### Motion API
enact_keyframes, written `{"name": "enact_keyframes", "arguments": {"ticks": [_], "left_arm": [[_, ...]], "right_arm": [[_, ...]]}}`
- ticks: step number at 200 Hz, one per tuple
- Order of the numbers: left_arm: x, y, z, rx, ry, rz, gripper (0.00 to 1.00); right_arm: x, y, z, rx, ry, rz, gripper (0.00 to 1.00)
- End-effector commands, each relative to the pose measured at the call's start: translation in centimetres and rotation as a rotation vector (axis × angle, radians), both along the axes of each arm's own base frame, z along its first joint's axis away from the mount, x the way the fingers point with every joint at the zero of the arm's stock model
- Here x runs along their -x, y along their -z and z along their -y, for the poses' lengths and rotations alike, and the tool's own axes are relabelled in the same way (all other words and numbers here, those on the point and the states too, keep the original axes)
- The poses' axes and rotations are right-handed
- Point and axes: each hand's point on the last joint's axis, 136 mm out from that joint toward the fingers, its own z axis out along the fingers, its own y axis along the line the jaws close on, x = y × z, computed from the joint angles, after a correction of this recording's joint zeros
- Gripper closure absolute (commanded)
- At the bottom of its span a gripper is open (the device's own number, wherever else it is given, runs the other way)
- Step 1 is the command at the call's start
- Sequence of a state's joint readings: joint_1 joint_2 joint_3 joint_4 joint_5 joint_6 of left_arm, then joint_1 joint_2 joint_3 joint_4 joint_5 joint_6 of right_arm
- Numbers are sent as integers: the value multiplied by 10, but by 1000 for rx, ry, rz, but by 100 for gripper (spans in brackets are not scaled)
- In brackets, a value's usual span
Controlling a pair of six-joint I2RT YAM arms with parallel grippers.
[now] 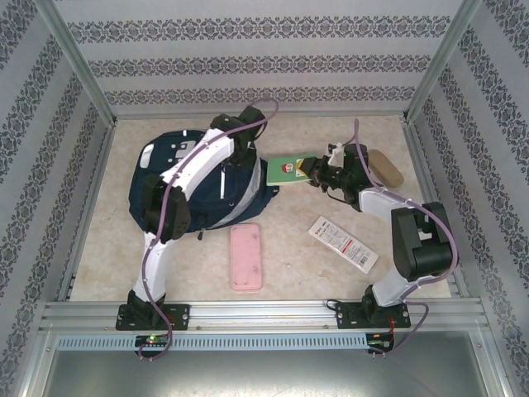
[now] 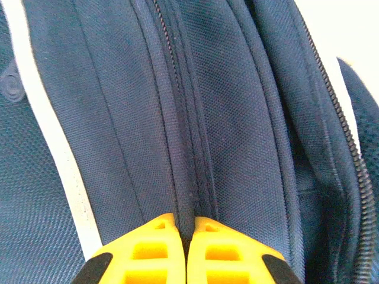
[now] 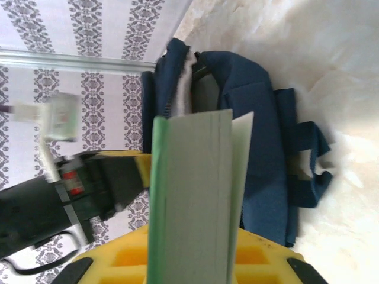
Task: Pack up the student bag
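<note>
Backpack (image 1: 211,207): navy, lying flat at ten o'clock on the table (image 1: 289,240).
Left gripper (image 2: 186,231): jaws pressed together, seemingly pinching the backpack's zip seam.
Right gripper (image 3: 189,254): clamped on a green booklet (image 3: 195,189), just at three o'clock of the backpack.
Pink case (image 1: 246,256): toward six o'clock; white packet: toward four o'clock.
</note>
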State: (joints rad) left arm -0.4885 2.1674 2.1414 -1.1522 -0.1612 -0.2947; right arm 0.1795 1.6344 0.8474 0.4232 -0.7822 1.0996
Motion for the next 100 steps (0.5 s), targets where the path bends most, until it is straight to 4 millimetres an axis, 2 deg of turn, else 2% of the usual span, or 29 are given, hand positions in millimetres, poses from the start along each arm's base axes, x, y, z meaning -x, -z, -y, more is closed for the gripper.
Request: {"name": "enact_keyframes", "arguments": {"ticks": [1, 53, 100], "left_arm": [[-3, -81, -7, 123, 1, 162, 100], [1, -131, -12, 430, 31, 197, 100], [2, -162, -26, 633, 91, 213, 100]], "right_arm": [[-16, -18, -22, -6, -21, 97, 100], [-27, -9, -85, -51, -81, 114, 100], [-38, -3, -136, -66, -77, 124, 100]]}}
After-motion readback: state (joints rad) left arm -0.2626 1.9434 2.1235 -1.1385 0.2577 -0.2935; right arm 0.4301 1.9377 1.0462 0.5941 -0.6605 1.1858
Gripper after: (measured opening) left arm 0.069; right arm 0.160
